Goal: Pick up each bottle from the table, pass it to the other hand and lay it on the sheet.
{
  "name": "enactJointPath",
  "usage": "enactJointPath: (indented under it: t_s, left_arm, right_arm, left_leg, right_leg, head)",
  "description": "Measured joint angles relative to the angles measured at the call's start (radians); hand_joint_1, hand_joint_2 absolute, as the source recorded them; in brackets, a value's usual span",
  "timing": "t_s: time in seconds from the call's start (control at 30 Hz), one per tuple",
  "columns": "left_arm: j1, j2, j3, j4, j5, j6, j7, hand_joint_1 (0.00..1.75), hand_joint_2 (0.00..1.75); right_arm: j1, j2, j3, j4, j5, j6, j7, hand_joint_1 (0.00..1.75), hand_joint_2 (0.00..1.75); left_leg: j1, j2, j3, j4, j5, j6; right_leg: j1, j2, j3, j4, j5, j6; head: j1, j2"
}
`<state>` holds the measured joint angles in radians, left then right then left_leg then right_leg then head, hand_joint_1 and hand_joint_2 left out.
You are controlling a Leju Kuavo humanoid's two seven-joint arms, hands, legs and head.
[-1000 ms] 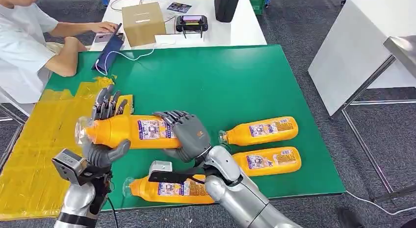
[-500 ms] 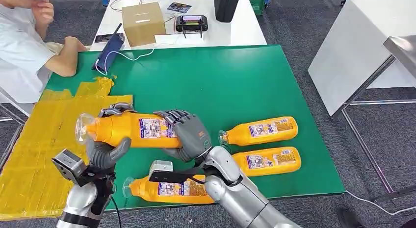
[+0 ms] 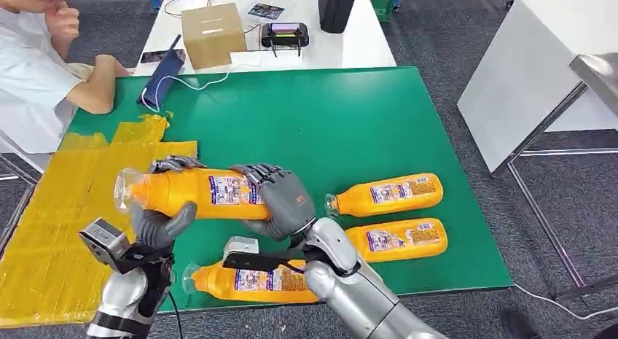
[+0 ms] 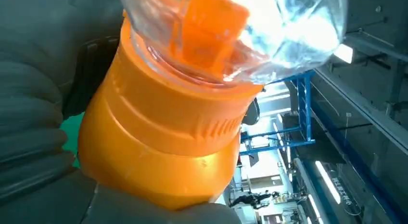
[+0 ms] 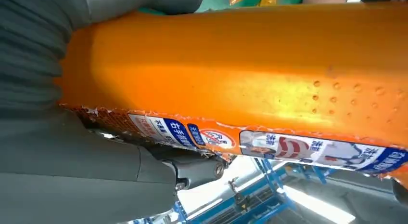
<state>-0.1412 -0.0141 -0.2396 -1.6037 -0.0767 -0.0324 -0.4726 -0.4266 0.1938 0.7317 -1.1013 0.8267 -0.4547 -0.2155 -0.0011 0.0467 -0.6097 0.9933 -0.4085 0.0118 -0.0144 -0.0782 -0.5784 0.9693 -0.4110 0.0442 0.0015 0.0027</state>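
**Mid-handover: bottle held in both hands**

Left hand [image 3: 162, 215], lower left of the head view, wrapped round the neck end of the held bottle [image 3: 193, 193], thumb under, fingers curled over the top. Right hand [image 3: 280, 200], centre frame, clasped round the base end of the same bottle. Held lying level above the table [image 3: 306, 113], cap end over the yellow sheet [image 3: 51, 230].

To do the pass well: confirm a firm left-hand hold on the shoulder, not the tapered neck, before loosening the right; a grip on the slope looks likely to slip. Release the right hand by spreading, not dragging, so as not to twist the bottle. Then carry left and lower flat onto the sheet, with the long axis kept level.

Contents: bottle body opaque orange, so fill level not readable. In the left wrist view, a clear overcap [image 4: 231, 36] over an orange closure, apparently sealed.

Three more bottles lying on the green: upper bottle [image 3: 386, 195] and middle bottle [image 3: 397, 239] at right of centre, near bottle [image 3: 251, 281] at bottom, partly behind the right arm. All seemingly capped.
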Motion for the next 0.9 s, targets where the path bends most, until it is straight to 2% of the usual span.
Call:
enactJointPath:
  t_s: [0.4, 0.43, 0.47, 0.9]
  left_arm:
    - [-0.020, -0.005, -0.016, 0.005, 0.002, 0.001, 0.000, 1.75, 1.75]
    - [-0.021, -0.005, -0.016, 0.005, 0.003, 0.002, 0.000, 0.73, 1.75]
    - [-0.021, -0.005, -0.016, 0.005, 0.003, 0.002, 0.000, 0.00, 1.75]
    - [-0.021, -0.016, -0.059, 0.005, 0.026, -0.030, 0.013, 0.00, 1.75]
  right_arm:
    - [0.002, 0.002, -0.017, -0.007, -0.012, -0.021, -0.001, 1.75, 1.75]
    - [0.002, 0.002, -0.017, -0.007, -0.013, -0.022, -0.001, 1.75, 1.75]
    - [0.002, 0.002, -0.017, -0.007, -0.013, -0.023, -0.001, 1.75, 1.75]
    - [0.003, 0.004, -0.026, -0.006, -0.007, -0.037, 0.000, 1.75, 1.75]
  left_leg:
    - [0.000, 0.000, 0.000, 0.000, 0.000, 0.000]
    - [0.000, 0.000, 0.000, 0.000, 0.000, 0.000]
    - [0.000, 0.000, 0.000, 0.000, 0.000, 0.000]
    - [0.000, 0.000, 0.000, 0.000, 0.000, 0.000]
  right_leg:
    - [0.000, 0.000, 0.000, 0.000, 0.000, 0.000]
    - [0.000, 0.000, 0.000, 0.000, 0.000, 0.000]
    - [0.000, 0.000, 0.000, 0.000, 0.000, 0.000]
    - [0.000, 0.000, 0.000, 0.000, 0.000, 0.000]
  head:
    - [0.000, 0.000]
    - [0.000, 0.000]
    - [0.000, 0.000]
    - [0.000, 0.000]
